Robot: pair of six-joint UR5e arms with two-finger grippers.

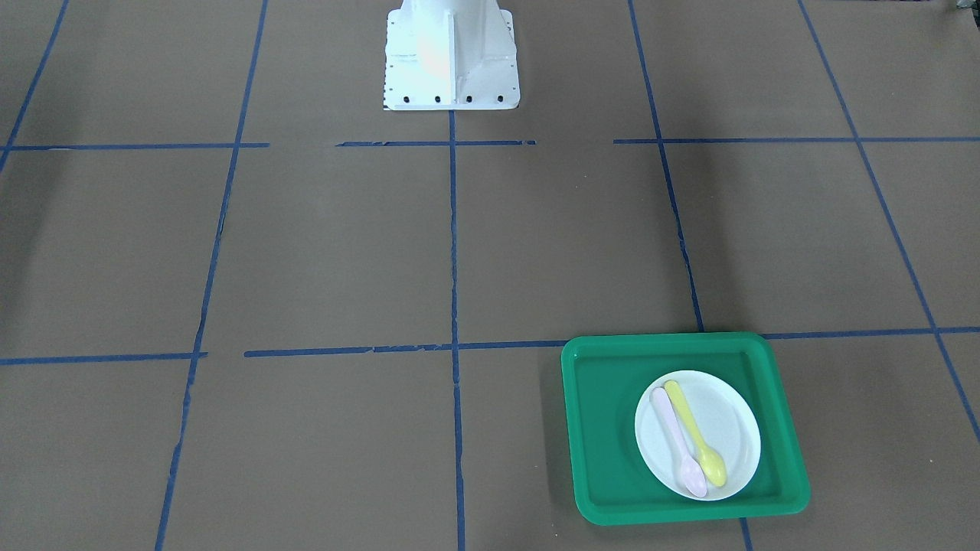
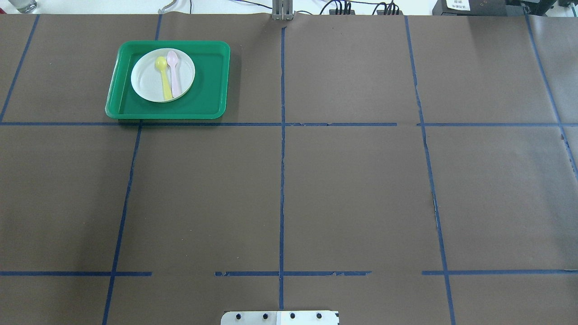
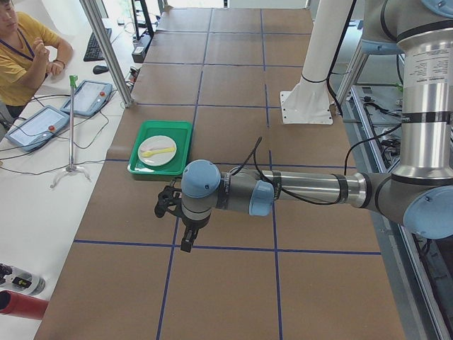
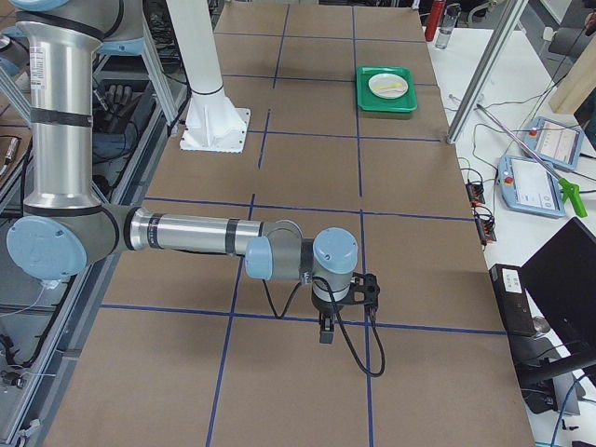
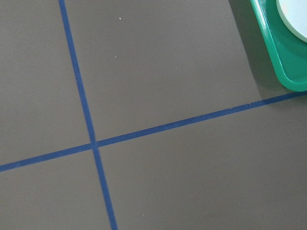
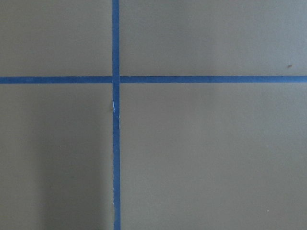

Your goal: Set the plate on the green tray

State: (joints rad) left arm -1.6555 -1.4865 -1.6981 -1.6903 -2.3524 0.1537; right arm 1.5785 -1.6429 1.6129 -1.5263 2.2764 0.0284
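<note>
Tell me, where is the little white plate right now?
In the overhead view, the plate lies inside the green tray, at the table's far left, nearer the tray's left side.

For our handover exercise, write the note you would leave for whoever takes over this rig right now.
Left gripper: above the table, short of the tray; open or shut cannot be told.
Right gripper: above the table, far from the tray; cannot be told either.
Plate: lies flat inside the green tray.
Done: plate placed.
Left: apparently nothing.

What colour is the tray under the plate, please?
Bright green tray; clearest in the front-facing view.
</note>
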